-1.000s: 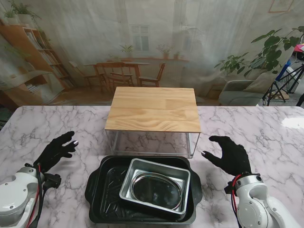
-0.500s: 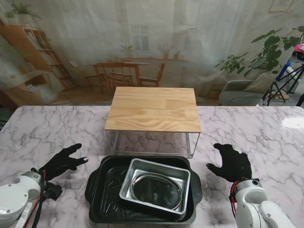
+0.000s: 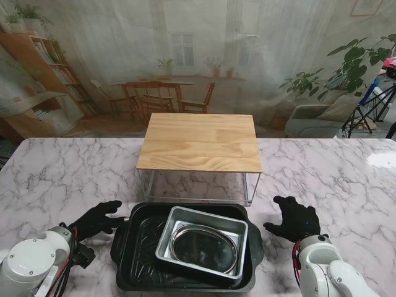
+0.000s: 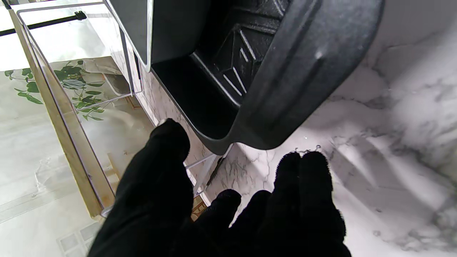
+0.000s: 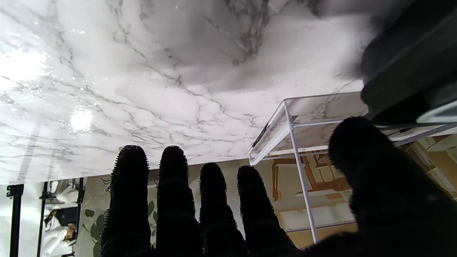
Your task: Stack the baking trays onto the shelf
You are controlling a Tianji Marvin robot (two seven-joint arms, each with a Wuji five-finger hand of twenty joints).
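Observation:
A large black baking tray point(image 3: 133, 250) lies on the marble table near me, with a silver tray point(image 3: 170, 230) nested in it and an oval metal dish point(image 3: 204, 247) inside that. Just beyond them stands the shelf point(image 3: 201, 141), a wooden top on a thin wire frame. My left hand point(image 3: 99, 219), in a black glove, is open at the black tray's left handle, fingertips almost touching it; the handle point(image 4: 285, 89) is in the upper middle of the left wrist view. My right hand point(image 3: 296, 216) is open, a short gap to the right of the tray's right end point(image 5: 403, 71).
The shelf's wire leg point(image 5: 300, 164) stands close to my right thumb. Bare marble table point(image 3: 55, 167) stretches out on both sides of the shelf. A printed room backdrop hangs behind the table.
Both hands have come nearer to me and inward toward the black tray's ends. The left one now reaches its left handle. The trays have not moved.

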